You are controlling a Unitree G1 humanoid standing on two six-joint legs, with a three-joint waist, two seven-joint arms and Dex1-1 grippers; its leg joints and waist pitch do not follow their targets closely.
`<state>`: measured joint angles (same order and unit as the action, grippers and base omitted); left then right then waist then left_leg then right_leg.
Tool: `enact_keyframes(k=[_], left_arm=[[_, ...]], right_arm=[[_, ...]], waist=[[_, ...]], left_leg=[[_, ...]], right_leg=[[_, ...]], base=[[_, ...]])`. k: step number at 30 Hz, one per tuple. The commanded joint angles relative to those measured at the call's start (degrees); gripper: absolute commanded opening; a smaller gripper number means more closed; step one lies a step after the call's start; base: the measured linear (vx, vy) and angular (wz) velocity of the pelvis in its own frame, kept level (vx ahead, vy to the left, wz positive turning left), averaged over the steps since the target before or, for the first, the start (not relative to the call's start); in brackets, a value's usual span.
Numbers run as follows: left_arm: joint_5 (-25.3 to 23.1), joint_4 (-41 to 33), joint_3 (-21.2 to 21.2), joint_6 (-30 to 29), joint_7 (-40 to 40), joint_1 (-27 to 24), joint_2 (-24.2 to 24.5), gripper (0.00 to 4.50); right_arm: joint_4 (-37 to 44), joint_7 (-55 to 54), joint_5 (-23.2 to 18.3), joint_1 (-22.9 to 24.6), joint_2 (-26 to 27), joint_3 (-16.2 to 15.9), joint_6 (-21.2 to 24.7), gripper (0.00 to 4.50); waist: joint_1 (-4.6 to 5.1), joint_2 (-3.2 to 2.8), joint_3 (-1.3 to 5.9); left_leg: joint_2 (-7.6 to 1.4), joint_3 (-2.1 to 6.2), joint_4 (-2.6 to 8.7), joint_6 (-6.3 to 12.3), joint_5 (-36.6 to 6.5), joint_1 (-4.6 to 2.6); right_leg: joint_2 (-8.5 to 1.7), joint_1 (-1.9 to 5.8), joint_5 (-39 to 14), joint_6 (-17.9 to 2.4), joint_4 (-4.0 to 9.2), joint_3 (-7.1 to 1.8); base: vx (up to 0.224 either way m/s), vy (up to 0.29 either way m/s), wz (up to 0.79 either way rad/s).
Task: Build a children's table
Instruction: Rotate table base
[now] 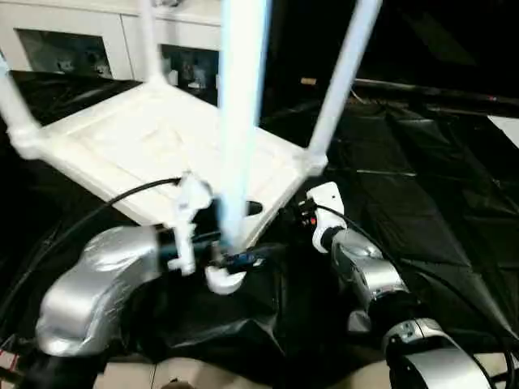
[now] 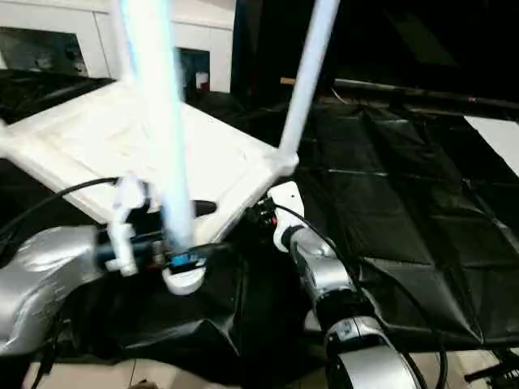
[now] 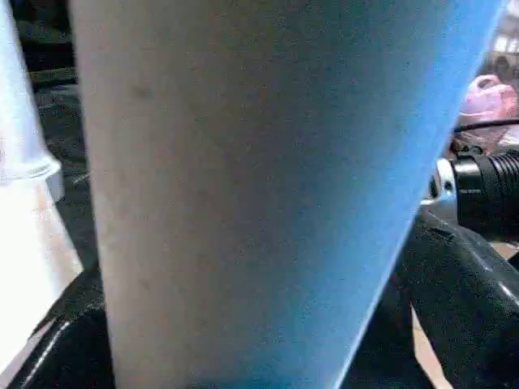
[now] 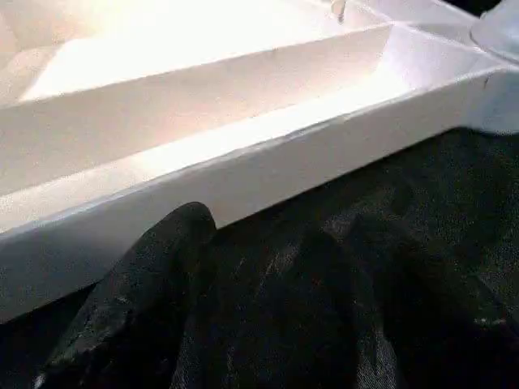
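The table top point(image 1: 154, 142) lies upside down at centre left on black sheeting point(image 1: 422, 186), four legs standing up. The left gripper point(image 1: 231, 239), fingers spread, straddles the near leg point(image 1: 241, 97); loose in its corner, that leg could tip. The right gripper point(image 4: 276, 267), spread and empty, waits by the top's edge. A white cabinet point(image 1: 73, 40) stands behind

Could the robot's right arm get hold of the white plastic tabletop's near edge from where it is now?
Probably yes. The right gripper sits just off the near rim of the upside-down white plastic tabletop, close to the corner carrying a round white leg. Its fingers face that rim over black sheeting, with nothing between.
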<state>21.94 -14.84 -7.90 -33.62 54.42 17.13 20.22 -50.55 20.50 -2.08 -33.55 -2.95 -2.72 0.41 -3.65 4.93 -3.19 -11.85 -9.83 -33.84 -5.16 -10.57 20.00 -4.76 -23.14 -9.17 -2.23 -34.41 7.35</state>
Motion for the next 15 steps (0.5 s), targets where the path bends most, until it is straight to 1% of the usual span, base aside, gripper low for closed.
enact_keyframes(k=[1, 2, 3, 4, 5, 6, 7, 8, 9, 10, 11, 12, 14, 15], left_arm=[[-1.2, 1.2, -4.4, 2.1, 0.4, 2.7, -1.9, 4.43], [-2.0, 2.8, -6.1, 3.2, 0.7, 4.4, -3.3, 4.43], [-2.3, 3.4, -6.6, 3.7, 0.9, 5.0, -3.8, 4.43], [-2.9, 5.7, -8.2, 5.0, 1.2, 6.9, -5.8, 4.43], [-3.0, 6.1, -8.4, 5.2, 1.2, 7.2, -6.1, 4.43], [-3.2, 7.2, -9.0, 5.7, 1.3, 8.1, -7.0, 4.43], [-3.2, 7.2, -9.0, 5.7, 1.3, 8.1, -7.0, 4.43], [-3.5, 8.7, -10.2, 6.6, 1.9, 9.3, -8.0, 4.43], [-3.9, 10.2, -11.1, 7.4, 2.2, 10.4, -9.0, 4.43], [-4.3, 11.4, -11.7, 8.1, 2.3, 11.2, -10.0, 4.43], [-4.6, 12.9, -12.2, 8.9, 2.3, 12.1, -11.0, 4.43], [-5.4, 15.3, -12.7, 9.9, 1.6, 13.3, -12.8, 4.43], [-7.0, 18.2, -12.9, 11.7, -0.1, 14.4, -14.1, 4.43], [-7.9, 19.8, -12.9, 12.7, -1.0, 14.9, -14.6, 4.43]], right_arm=[[-0.8, 0.8, 0.3, -1.5, 0.4, -0.6, -0.8, 3.33], [-1.2, 0.8, 0.3, -1.7, 0.4, -0.7, -0.9, 3.33], [-1.5, 0.8, 0.4, -1.9, 0.4, -0.7, -1.1, 3.33], [-1.9, 0.7, 0.5, -2.0, 0.3, -0.6, -1.3, 3.33], [-2.0, 0.7, 0.5, -2.0, 0.3, -0.6, -1.3, 3.33], [-2.2, 0.7, 0.6, -2.1, 0.3, -0.5, -1.4, 3.33], [-2.2, 0.7, 0.6, -2.1, 0.3, -0.5, -1.4, 3.33], [-2.2, 0.8, 0.6, -2.1, 0.1, -0.3, -1.5, 3.33], [-2.3, 0.7, 0.7, -2.0, -0.1, -0.2, -1.7, 3.33], [-2.3, 0.9, 0.7, -1.7, -0.3, -0.1, -1.9, 3.33], [-2.2, 1.0, 0.5, -1.5, -0.6, 0.1, -2.0, 3.33], [-2.0, 0.6, 0.5, -1.0, -1.1, 0.4, -2.1, 3.33], [-1.9, -0.1, 0.5, -0.6, -1.5, 0.7, -2.2, 3.33], [-2.0, -0.4, 0.5, -0.5, -1.7, 0.9, -2.3, 3.33]], waist=[[-0.17, -1.38, 3.55], [-0.14, -1.41, 3.54], [-0.09, -1.26, 3.59], [-0.14, -1.50, 3.65], [-0.08, -1.35, 3.79], [-0.15, -1.55, 3.83], [-0.04, -1.32, 3.85], [0.01, -1.48, 3.90], [0.01, -1.89, 3.94], [0.05, -1.46, 3.87], [-0.05, -2.04, 3.89], [0.01, -1.66, 3.87], [-0.10, -1.52, 3.88], [-0.25, -3.39, 3.81]], left_leg=[[-1.64, 0.39, 4.28, -1.76, -14.7, -0.22], [-1.70, 0.49, 4.32, -1.83, -14.8, -0.16], [-1.65, 0.46, 4.25, -1.80, -14.8, -0.10], [-1.68, 0.53, 4.24, -1.78, -14.5, -0.01], [-1.58, 0.34, 4.09, -1.58, -13.7, -0.08], [-1.60, 0.44, 4.07, -1.58, -13.0, 0.09], [-1.65, 0.44, 4.11, -1.43, -12.4, 0.28], [-1.57, 0.46, 4.08, -1.25, -12.1, 0.36], [-1.53, 0.40, 4.02, -1.22, -11.9, 0.20], [-1.51, 0.32, 3.98, -0.79, -11.8, 0.25], [-1.47, 0.30, 3.95, -0.77, -11.9, 0.11], [-1.49, 0.26, 3.89, -0.55, -11.9, 0.18], [-1.46, 0.23, 3.81, -0.30, -11.9, 0.23], [-1.37, 0.42, 3.86, -0.45, -12.1, 0.14]], right_leg=[[-3.81, 3.00, -17.8, -6.4, 4.03, -4.02], [-3.88, 3.10, -17.9, -6.3, 3.94, -4.06], [-3.93, 3.15, -18.6, -5.9, 4.06, -4.03], [-4.07, 3.25, -18.4, -6.0, 4.00, -4.04], [-3.92, 3.18, -17.5, -6.0, 4.14, -4.05], [-4.00, 3.35, -16.3, -6.4, 3.82, -4.09], [-3.97, 3.54, -15.2, -6.7, 3.74, -4.06], [-3.99, 3.62, -14.8, -6.8, 3.68, -4.06], [-3.89, 3.51, -14.3, -7.1, 3.67, -4.09], [-3.77, 3.56, -14.0, -7.4, 3.78, -4.03], [-3.80, 3.53, -14.0, -7.6, 3.80, -4.06], [-3.75, 3.58, -14.0, -7.7, 3.91, -4.03], [-3.85, 3.69, -15.0, -7.6, 3.98, -4.01], [-3.84, 3.62, -14.8, -7.8, 3.96, -4.01]], base=[[0.000, 0.000, 0.00], [0.000, 0.000, 0.00], [0.000, 0.000, 0.00], [0.000, 0.000, 0.00], [0.000, 0.000, 0.00], [0.000, 0.000, 0.00], [0.000, 0.000, 0.00], [0.000, 0.000, 0.00], [0.000, 0.000, 0.00], [0.000, 0.000, 0.00], [0.000, 0.000, 0.00], [0.000, 0.000, 0.00], [0.000, 0.000, 0.00], [0.000, 0.000, 0.00]])
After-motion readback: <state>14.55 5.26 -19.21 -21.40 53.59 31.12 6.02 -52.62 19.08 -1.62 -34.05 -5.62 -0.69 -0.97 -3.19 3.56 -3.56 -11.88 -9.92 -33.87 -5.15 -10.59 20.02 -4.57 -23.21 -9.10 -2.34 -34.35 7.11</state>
